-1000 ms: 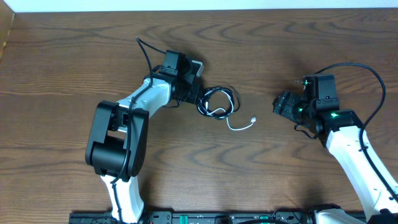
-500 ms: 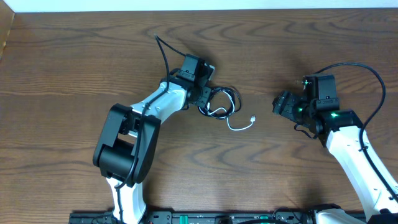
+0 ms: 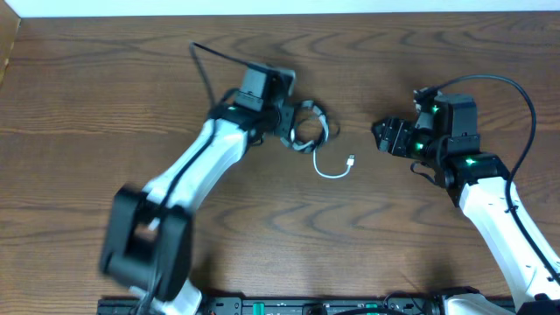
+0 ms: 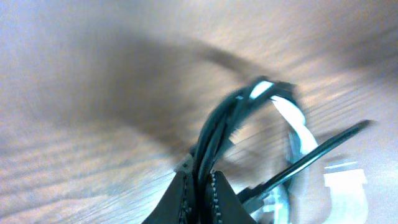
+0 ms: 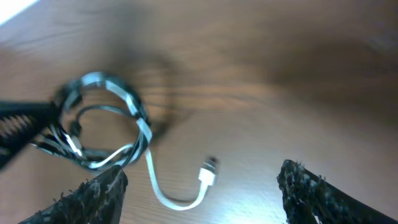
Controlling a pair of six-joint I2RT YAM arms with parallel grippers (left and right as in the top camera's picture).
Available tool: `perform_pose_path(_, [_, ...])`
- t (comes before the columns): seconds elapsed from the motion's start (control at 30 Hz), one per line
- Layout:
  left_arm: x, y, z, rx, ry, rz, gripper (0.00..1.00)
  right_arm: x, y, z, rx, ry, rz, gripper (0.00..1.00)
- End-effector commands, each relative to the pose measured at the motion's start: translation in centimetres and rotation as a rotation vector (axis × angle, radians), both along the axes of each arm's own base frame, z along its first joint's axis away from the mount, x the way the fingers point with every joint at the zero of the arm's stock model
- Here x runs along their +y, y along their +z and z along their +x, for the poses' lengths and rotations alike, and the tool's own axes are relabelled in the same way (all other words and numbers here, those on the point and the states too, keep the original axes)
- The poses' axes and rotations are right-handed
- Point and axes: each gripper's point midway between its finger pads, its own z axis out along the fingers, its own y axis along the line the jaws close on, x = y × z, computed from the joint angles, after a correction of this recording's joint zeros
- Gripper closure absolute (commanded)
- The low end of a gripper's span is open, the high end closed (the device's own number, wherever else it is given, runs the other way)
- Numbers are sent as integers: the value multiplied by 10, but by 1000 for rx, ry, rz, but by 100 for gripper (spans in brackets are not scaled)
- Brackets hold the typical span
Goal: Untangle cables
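Plug end nearest: the white cable (image 5: pixel 208 174) trails its free tail above the desk (image 3: pixel 87 87), one plug showing. Just beside it the right gripper (image 3: pixel 382 137) hovers, jaws wide and empty, likely poised to take that tail. Farther back, the left gripper (image 3: pixel 284 122) has its jaws clamped on the black cable (image 4: pixel 214 127), anchoring the tangled coil. Two cords, two grippers.

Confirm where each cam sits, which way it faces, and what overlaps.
Overhead: fixed above the table, looking straight down; shows left arm, left tool, right arm, right tool.
Left wrist: on the left arm, looking along its own shut fingers at the cable coil they pinch.
Right wrist: on the right arm, looking down at the table between its own open fingers.
Shared: overhead and right wrist both show the cable coil and the white plug.
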Motion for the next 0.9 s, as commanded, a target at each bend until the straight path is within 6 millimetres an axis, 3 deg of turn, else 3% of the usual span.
perform_pose_path(0.0, [-19,72,-13,-59,-23,-204,92,26,24,-1,-92,177,69,25])
perform_pose_path(0.17, [-25,113,-28,-83,-35,-322,93,33,33,0,-135,223,95,26])
perform_pose_path(0.33, [-33,120,-35,-42,-51,-391,93,39,44,3,-183,251,120,29])
perform_pose_path(0.4, [-38,124,-38,-32,-72,-421,93,39,46,5,-196,250,119,33])
perform_pose_path(0.47, [-41,129,-38,-39,-85,-446,93,36,45,7,-195,233,105,46])
perform_pose_path(0.53, [-43,134,-37,-54,-96,-463,92,26,38,11,-168,167,79,62])
perform_pose_path(0.6, [-43,138,-34,-55,-79,-488,93,10,30,16,-118,48,67,68])
perform_pose_path(0.8, [-42,152,-33,-54,-121,-566,93,-27,25,25,-60,-156,103,70])
perform_pose_path(0.87, [-37,153,-30,-56,-109,-572,93,-39,24,27,-55,-192,104,65])
